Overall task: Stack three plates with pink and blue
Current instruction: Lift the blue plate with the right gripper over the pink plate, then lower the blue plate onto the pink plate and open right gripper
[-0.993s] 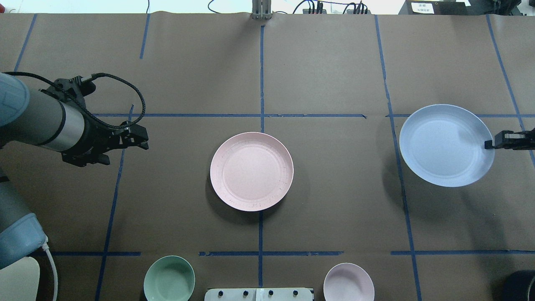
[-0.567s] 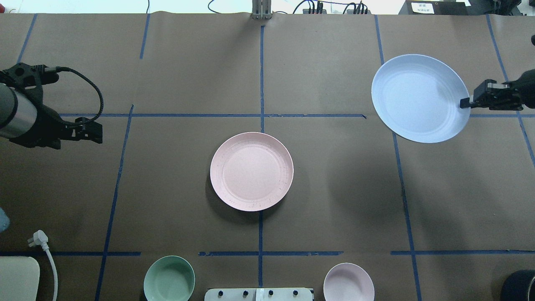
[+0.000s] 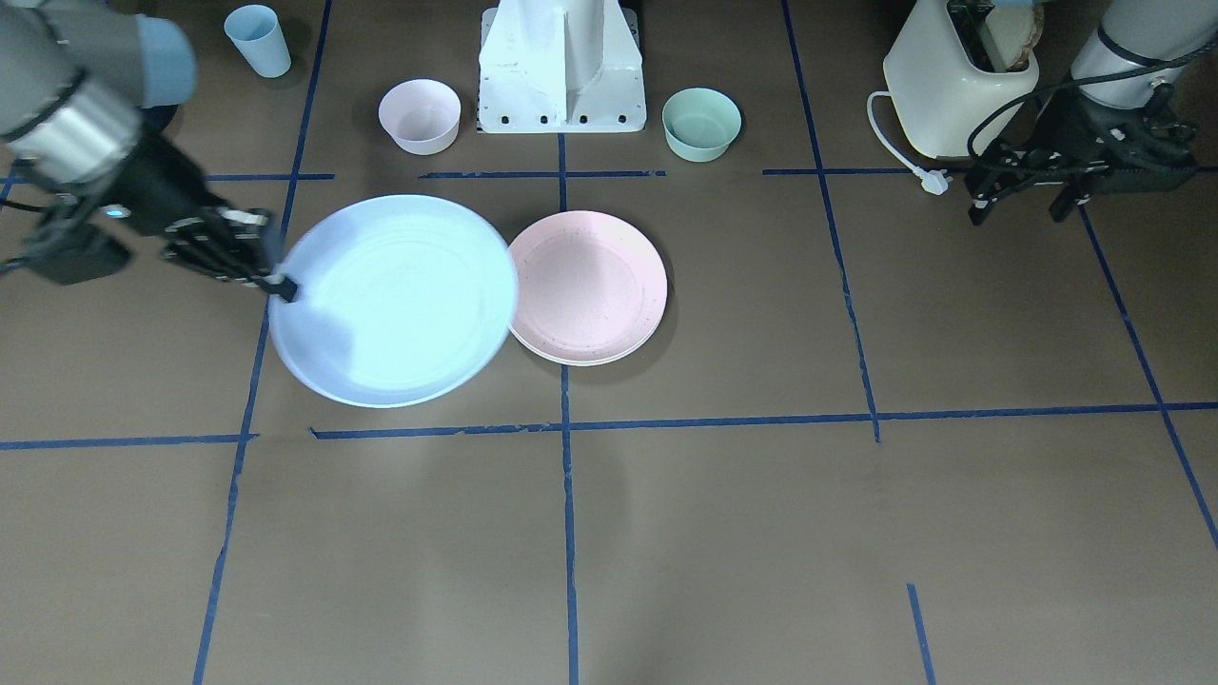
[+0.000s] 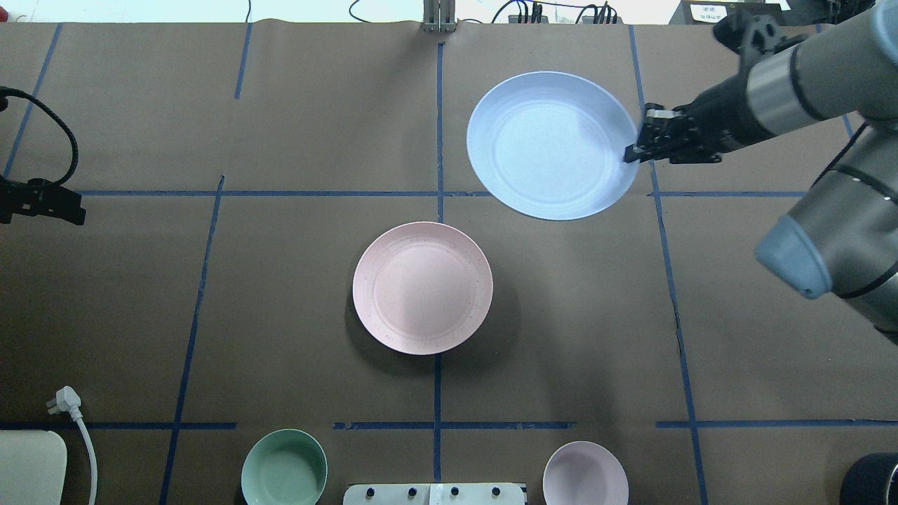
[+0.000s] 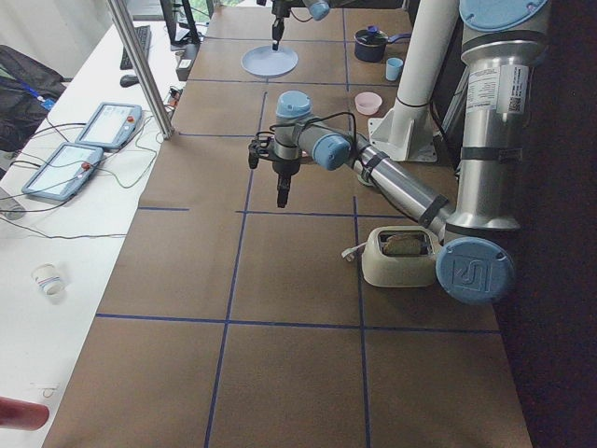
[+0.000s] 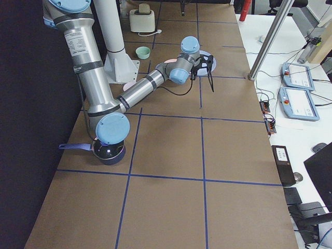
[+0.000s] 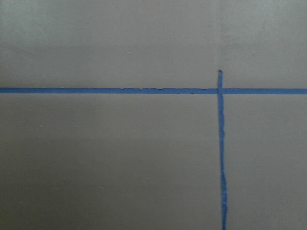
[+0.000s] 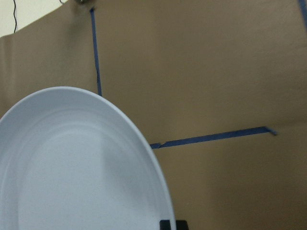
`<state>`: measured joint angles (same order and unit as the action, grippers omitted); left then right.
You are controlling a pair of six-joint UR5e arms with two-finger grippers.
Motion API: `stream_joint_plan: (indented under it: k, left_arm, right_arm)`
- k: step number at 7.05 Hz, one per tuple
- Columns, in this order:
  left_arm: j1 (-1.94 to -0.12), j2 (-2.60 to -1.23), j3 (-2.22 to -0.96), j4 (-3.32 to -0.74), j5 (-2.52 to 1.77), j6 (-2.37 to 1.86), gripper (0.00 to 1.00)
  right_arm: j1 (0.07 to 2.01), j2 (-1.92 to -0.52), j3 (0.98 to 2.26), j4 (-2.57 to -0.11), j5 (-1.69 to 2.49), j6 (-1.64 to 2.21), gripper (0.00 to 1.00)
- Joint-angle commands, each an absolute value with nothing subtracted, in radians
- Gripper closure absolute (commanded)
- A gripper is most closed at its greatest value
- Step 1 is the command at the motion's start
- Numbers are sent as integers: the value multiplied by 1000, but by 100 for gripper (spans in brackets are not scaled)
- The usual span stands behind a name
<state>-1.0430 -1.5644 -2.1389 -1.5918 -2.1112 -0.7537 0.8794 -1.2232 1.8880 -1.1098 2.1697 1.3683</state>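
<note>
Two plates are sitting stacked in the middle of the table: the pink plate (image 4: 422, 287) is lying on top, and a cream plate (image 3: 582, 362) is showing only as a thin rim beneath it. The blue plate (image 4: 553, 146) is hanging in the air, clear of the tabletop, out toward the edge farthest from the robot and off to the right of the stack. The right gripper (image 4: 631, 151) is pinching that plate by its rim, on the side facing the table's right end, and is carrying it roughly level. The left gripper (image 4: 70, 210) is hovering near the table's left end, holding nothing; from where I'm standing I cannot tell whether its fingers are apart or together. Along the robot-side edge a green bowl (image 4: 284, 466) and a pink bowl (image 4: 585, 473) are resting, and a toaster (image 3: 952, 76) is standing by the left robot-side corner.
</note>
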Motion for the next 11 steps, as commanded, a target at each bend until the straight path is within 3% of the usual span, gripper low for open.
stream_joint_plan:
  k: [1,3,7,8,9,11]
  left_arm:
    - [-1122,-1555,-2105,-1591,-2176,-650,0]
    - [-1180,-1555,-2060,-1592,-2220,-562,0]
    - [-1180,-1555,-2052,-1594,-2221,-561,0]
    - [-1180,-1555,-2054,-1594,-2221,-561,0]
    - [-1181,-1555,-2054,-1594,-2221,-561,0]
    - [-1181,-1555,-2052,-1594,-2223,-561,0]
  right_arm:
    - [632,-1157,1882,-1126,1923,1469,99]
    - [499,-1137,1833,-1127,1781,1471,98]
    - [469,-1128,1798,-1126,1779,1470,96]
    - [471,-1127,1801,-1126,1782,1470,85]
    - [469,-1129,1802,-1127,1779,1471,1]
    - [469,-1127,1802,-1126,1781,1471,0]
